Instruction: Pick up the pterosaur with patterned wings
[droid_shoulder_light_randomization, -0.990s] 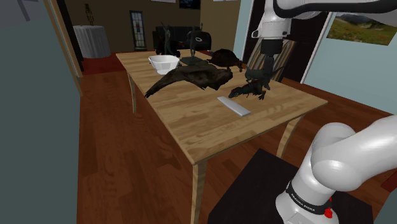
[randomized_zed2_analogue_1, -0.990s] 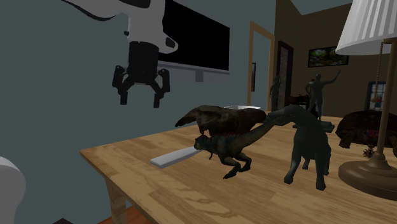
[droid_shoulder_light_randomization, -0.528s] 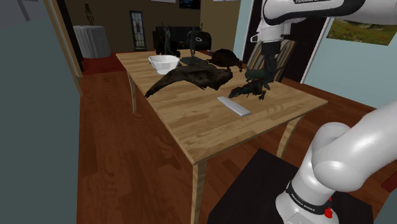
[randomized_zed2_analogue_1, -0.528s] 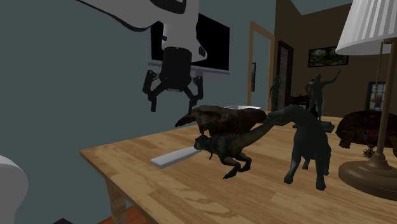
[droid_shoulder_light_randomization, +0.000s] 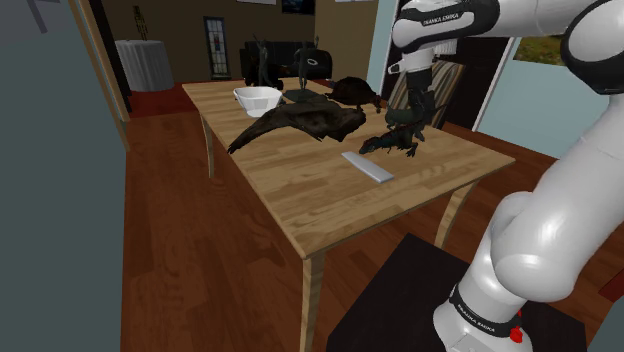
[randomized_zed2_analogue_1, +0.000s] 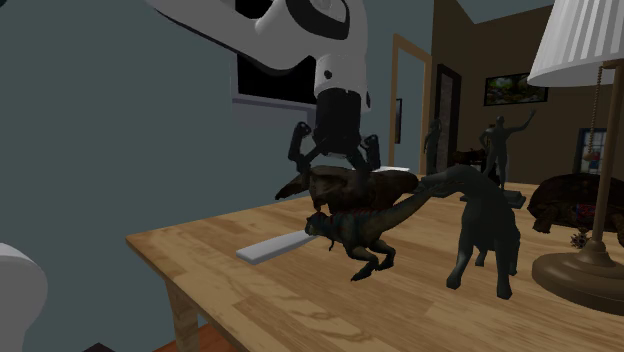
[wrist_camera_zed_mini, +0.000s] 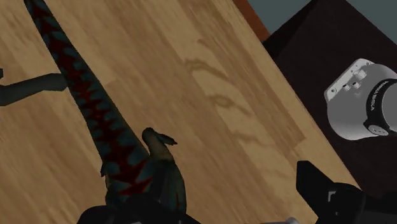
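The wooden tabletop carried the dark brown pterosaur, which lay with wings spread near its middle, just in front of a white bowl and towards the shoulder view's left of a smaller dinosaur; a flat grey bar lay near that dinosaur, on the side towards the stand. The black gripper hung over the smaller dinosaur, apart from the pterosaur, its fingers spread wide and holding nothing; the wrist view looked down on that dinosaur's red-and-blue banded tail.
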